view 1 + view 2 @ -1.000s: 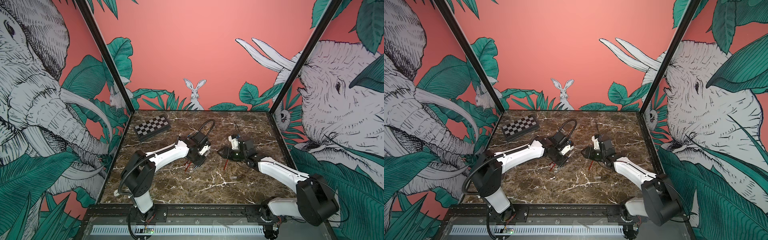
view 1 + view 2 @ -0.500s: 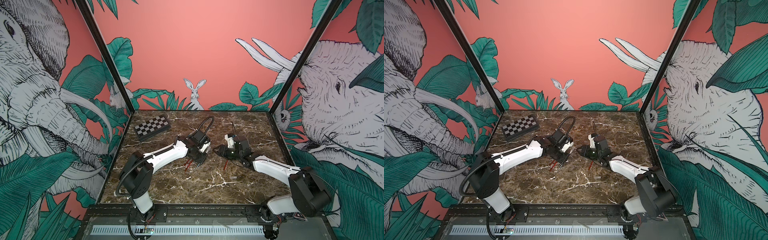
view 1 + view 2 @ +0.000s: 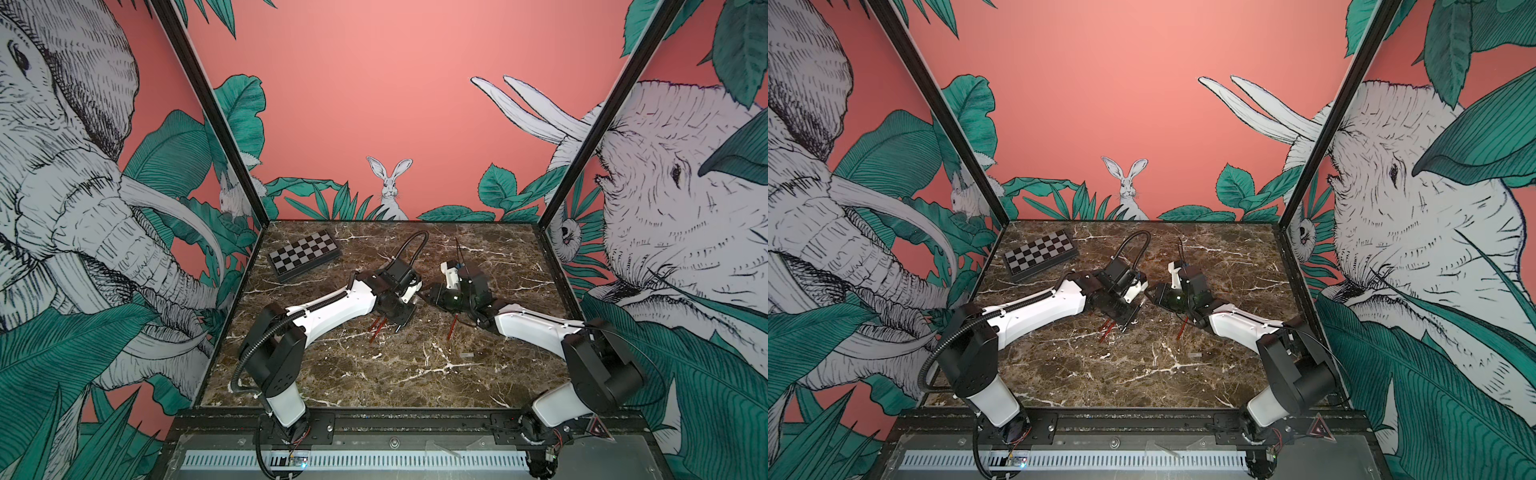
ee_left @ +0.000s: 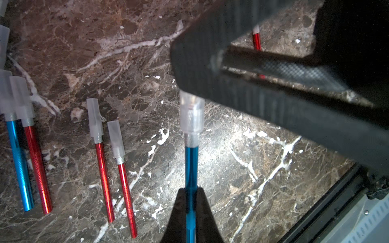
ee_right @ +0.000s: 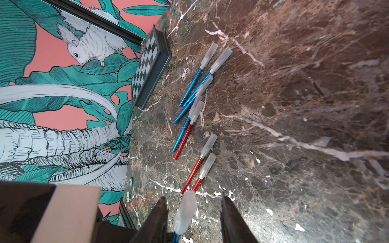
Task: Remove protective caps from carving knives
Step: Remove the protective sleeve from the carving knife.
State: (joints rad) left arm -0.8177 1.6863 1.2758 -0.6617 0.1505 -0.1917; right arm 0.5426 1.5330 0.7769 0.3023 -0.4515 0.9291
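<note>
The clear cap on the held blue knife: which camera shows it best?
The left wrist view: the cap sits close and sharp on the blue knife, tip hidden. The right wrist view shows it blurred inside the open right pincer. Both top views: too small to tell.
</note>
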